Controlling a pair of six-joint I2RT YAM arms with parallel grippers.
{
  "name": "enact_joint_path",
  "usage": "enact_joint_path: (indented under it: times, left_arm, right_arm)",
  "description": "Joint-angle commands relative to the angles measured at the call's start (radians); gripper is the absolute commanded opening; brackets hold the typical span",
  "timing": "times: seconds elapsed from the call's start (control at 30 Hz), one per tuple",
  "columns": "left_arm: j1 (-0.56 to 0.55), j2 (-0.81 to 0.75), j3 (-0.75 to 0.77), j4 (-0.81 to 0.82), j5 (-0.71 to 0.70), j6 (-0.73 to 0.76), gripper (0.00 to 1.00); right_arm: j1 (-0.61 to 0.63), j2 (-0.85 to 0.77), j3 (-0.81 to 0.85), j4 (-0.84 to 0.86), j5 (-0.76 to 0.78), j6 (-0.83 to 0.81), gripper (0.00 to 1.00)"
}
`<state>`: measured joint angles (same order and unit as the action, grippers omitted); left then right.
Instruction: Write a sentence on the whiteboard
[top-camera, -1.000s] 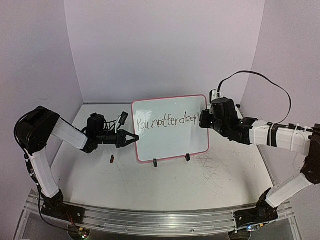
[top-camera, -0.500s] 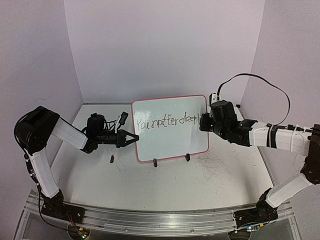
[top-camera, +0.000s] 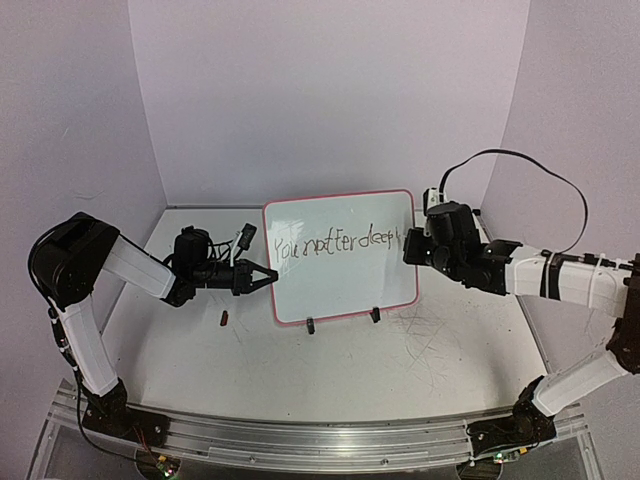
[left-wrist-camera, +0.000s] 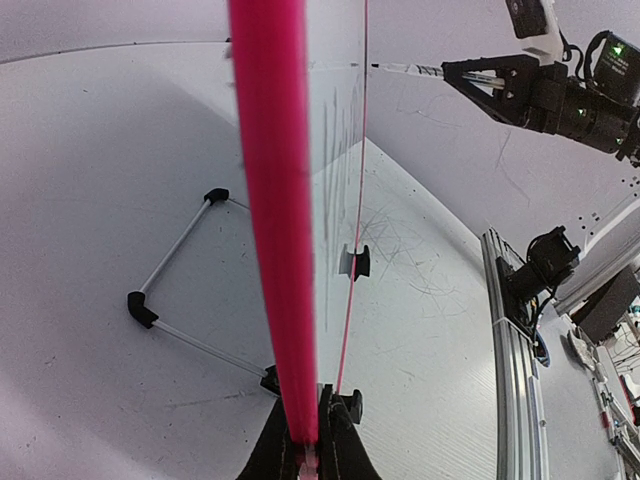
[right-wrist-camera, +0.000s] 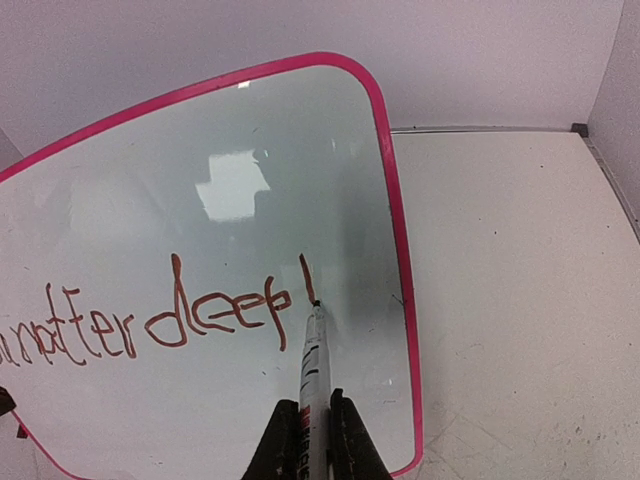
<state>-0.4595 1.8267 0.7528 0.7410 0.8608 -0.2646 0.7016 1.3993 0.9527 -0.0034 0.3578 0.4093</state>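
While the left gripper (left-wrist-camera: 305, 445) clamps the pink-rimmed whiteboard (right-wrist-camera: 250, 130), the right gripper (right-wrist-camera: 315, 420) pinches a white marker (right-wrist-camera: 313, 350). Light strokes seem best.

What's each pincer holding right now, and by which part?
Left pincer: the whiteboard, by its left pink rim. Right pincer: the marker, by its barrel, behind the tip.

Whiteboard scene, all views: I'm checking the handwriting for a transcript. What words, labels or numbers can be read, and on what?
"You potter deep" then one upright stroke: the sentence, handwritten across the whiteboard; the middle word may be "notter".
Print on the marker barrel: too blurred to read.
No other text is legible.
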Motion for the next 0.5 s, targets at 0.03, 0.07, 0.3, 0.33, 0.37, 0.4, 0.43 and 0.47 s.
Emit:
enact_joint_path:
  times: [0.03,0.07,0.3,0.33,0.37,0.4,0.43,0.47]
  left_arm:
    - [-0.012,-0.007,0.019,-0.050,-0.084,0.054,0.00]
    - [-0.012,-0.009,0.018,-0.049,-0.085,0.054,0.00]
    - [-0.012,-0.008,0.018,-0.049,-0.086,0.056,0.00]
    - [-0.012,-0.007,0.019,-0.049,-0.085,0.056,0.00]
    - [-0.011,-0.005,0.021,-0.049,-0.085,0.056,0.00]
    - [-0.012,-0.004,0.022,-0.050,-0.085,0.056,0.00]
    - [-0.012,-0.005,0.021,-0.049,-0.085,0.056,0.00]
    - [-0.012,-0.004,0.021,-0.050,-0.085,0.056,0.00]
  right_arm:
    - [-0.002,-0.002,0.024,0.031,0.022,-0.002,0.00]
    - [-0.003,0.007,0.029,0.032,0.021,-0.004,0.00]
    - [-0.003,0.026,0.044,0.044,0.042,-0.023,0.00]
    - [-0.003,0.027,0.045,0.046,0.042,-0.024,0.00]
    - [-0.002,0.028,0.046,0.047,0.042,-0.026,0.00]
    - [-0.003,0.029,0.046,0.048,0.044,-0.027,0.00]
    - [-0.004,0.028,0.045,0.050,0.046,-0.026,0.00]
    - [-0.005,0.027,0.043,0.051,0.046,-0.026,0.00]
